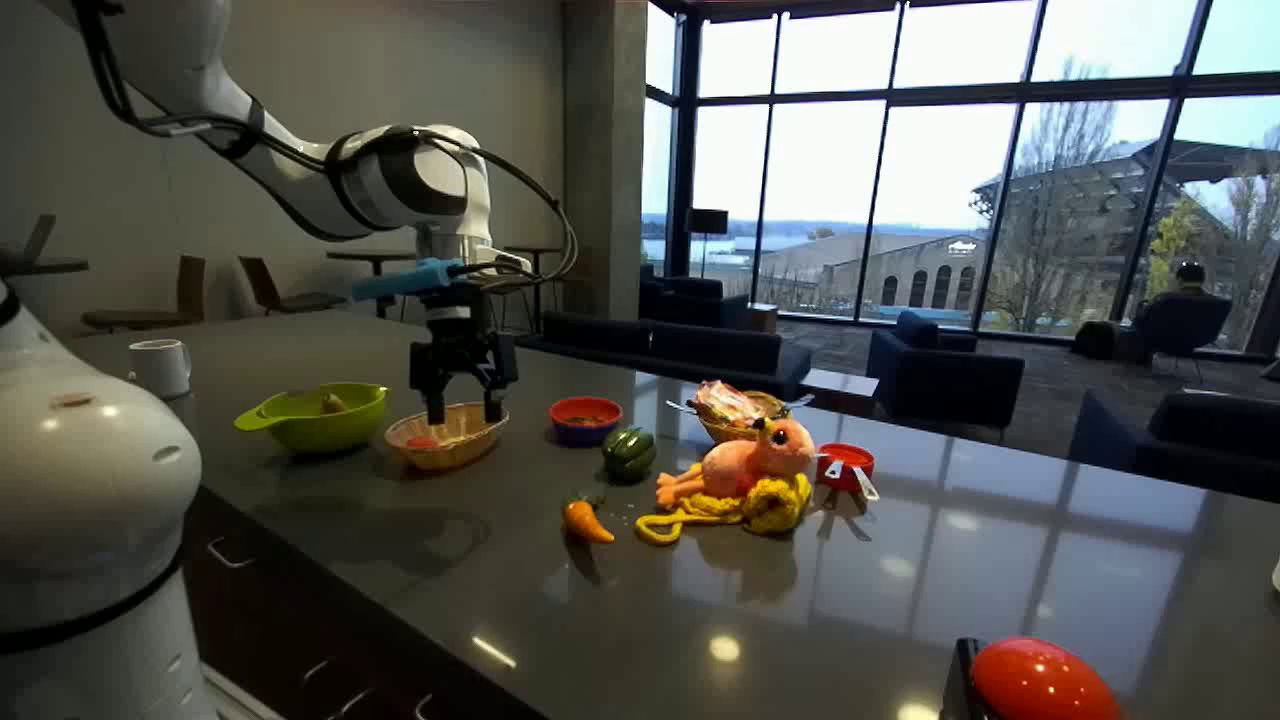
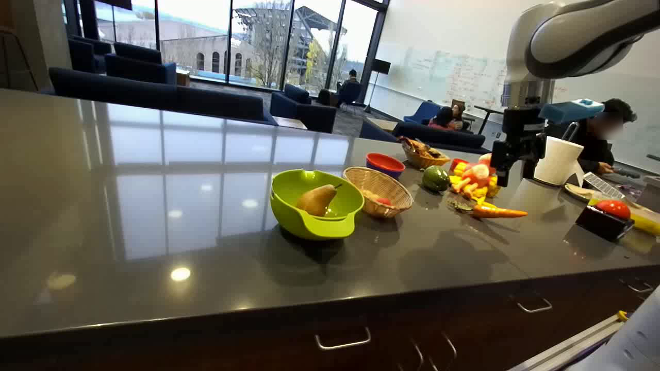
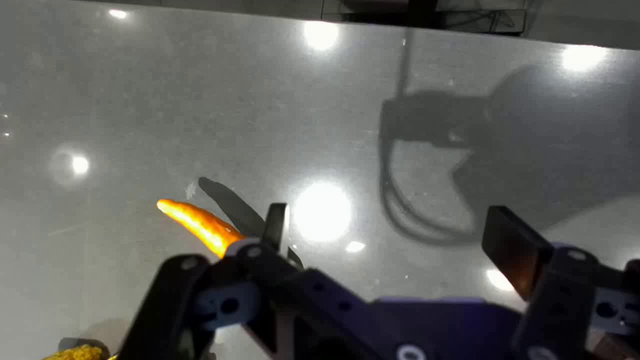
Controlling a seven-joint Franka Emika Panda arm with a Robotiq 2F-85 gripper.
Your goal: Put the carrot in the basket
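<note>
The carrot (image 1: 585,522) is a small orange tapered toy lying on the dark counter; it also shows in an exterior view (image 2: 497,211), where its green top is visible. In the wrist view the carrot (image 3: 197,222) lies left of the jaws, its thick end hidden behind the left finger. The tan woven basket (image 1: 450,457) stands beside the green bowl with a red piece inside; it also shows in an exterior view (image 2: 394,207). The basket is out of the wrist view. My gripper (image 3: 390,227) is open and empty above the counter; it shows in both exterior views (image 1: 464,412) (image 2: 515,174).
A lime-green bowl (image 1: 325,428) holding a pear (image 2: 317,200) stands next to the basket. A red-and-blue bowl (image 1: 585,422), a green pepper (image 1: 629,455), a plush toy (image 1: 745,465) on yellow yarn and a second filled basket (image 2: 424,161) stand nearby. A red object (image 2: 613,208) sits on a black box.
</note>
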